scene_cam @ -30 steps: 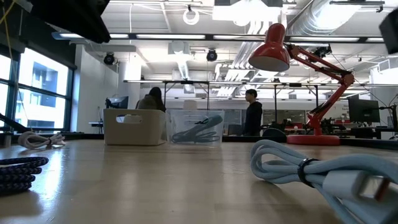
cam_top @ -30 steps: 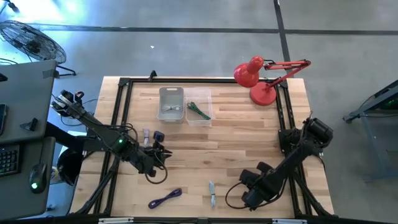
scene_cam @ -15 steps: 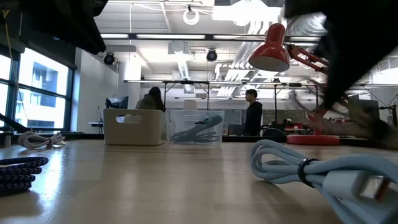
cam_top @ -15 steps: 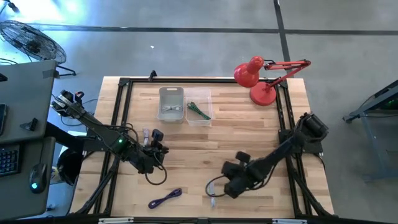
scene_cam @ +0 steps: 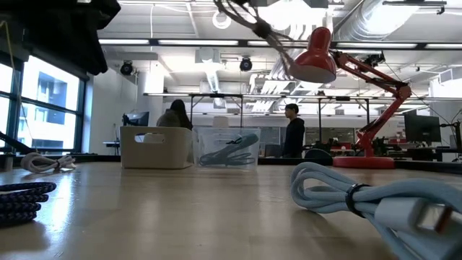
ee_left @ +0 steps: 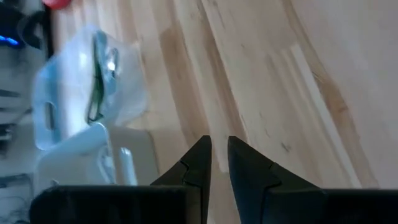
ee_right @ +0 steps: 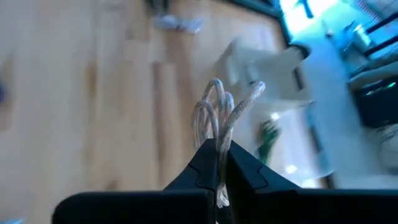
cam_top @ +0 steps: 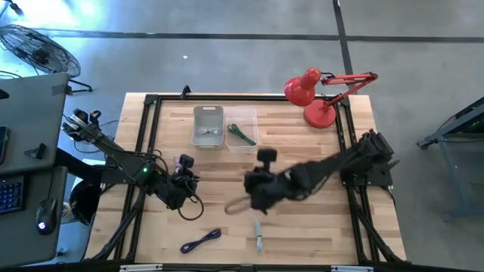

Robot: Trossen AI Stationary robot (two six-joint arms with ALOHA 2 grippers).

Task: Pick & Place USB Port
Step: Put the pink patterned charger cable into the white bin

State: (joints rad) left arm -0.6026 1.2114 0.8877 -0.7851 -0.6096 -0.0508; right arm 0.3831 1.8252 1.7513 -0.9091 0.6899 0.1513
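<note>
Right pincer [cam_top: 253, 190] in the high view has swung from the surface's near right corner to mid-surface, near side of the clear bin [cam_top: 242, 133], with a pale cable [cam_top: 236, 204] trailing from it.

Low view: cable strands [scene_cam: 254, 22] hang overhead, so it is lifted.

Left wrist view: left pincer [ee_left: 216, 155] nearly closed, empty, near the grey bin [ee_left: 102, 162].

Right wrist view: fingers clamped on the looped cable, bins ahead; drop-off looks next.

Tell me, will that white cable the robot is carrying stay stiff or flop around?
Probably floppy: in the right wrist view the cable bends in loose loops above the right tool, which is shut on it. From above, a loop seems to hang below the arm, so it may swing. It looks thin, so likely light.
</note>
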